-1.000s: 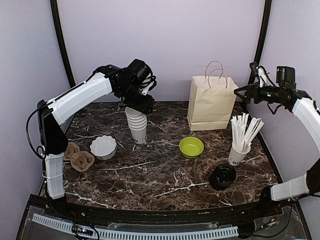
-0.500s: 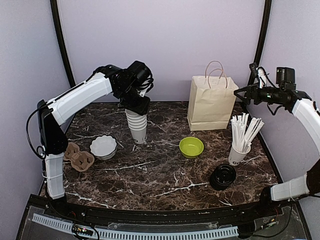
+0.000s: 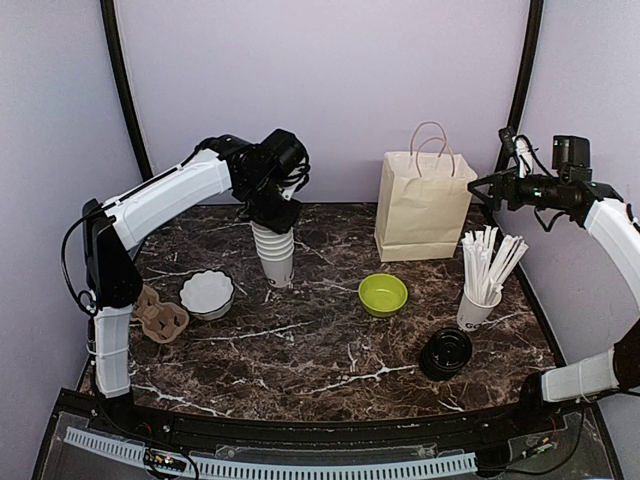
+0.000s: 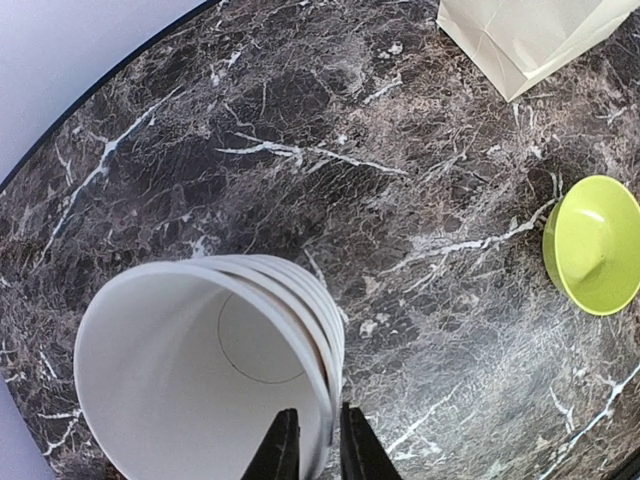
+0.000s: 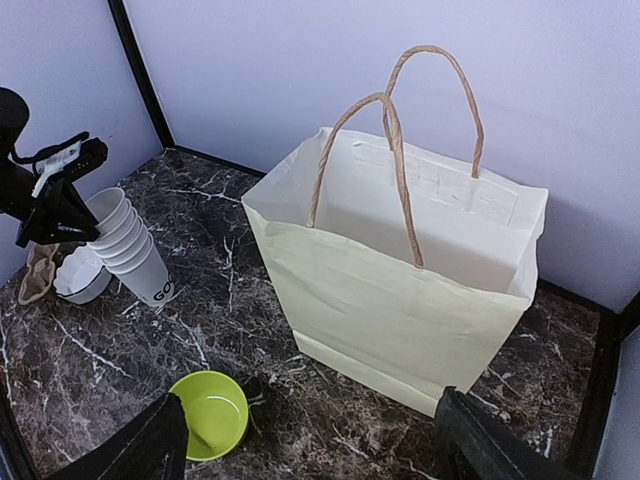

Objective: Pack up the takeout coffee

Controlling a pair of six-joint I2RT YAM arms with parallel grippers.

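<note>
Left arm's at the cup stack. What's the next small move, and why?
Probably a short, slow lift straight up. The left gripper has a finger on each side of the rim of the cup stack, pinched close, with several nested rims between them. A small rise should show whether one cup comes free or the whole stack follows.

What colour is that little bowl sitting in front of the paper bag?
The bowl is lime green, clearest in the top external view.

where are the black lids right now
In the top view the black lids sit at the front right of the table, just in front of the cup of white sticks, right of the green bowl.
</note>
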